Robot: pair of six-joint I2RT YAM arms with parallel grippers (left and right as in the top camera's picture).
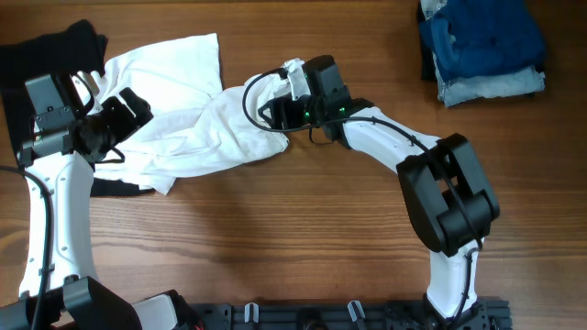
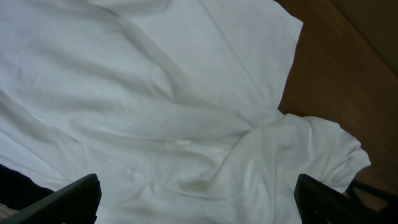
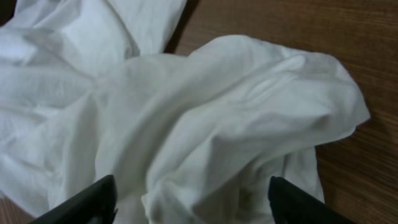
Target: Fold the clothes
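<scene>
Right pincer [image 3: 193, 199], jaws apart, straddles soft, crumpled white T-shirt [image 3: 236, 112].

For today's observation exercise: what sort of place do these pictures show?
Probably a robot laundry-folding test bench: left arm and right arm at a wooden table, a crumpled white T-shirt between them, folded blue garments aside.

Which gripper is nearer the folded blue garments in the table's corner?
Right. The right gripper is at the white T-shirt's mid-table end, the end toward the blue garments; the left gripper is over the shirt's opposite end.
</scene>
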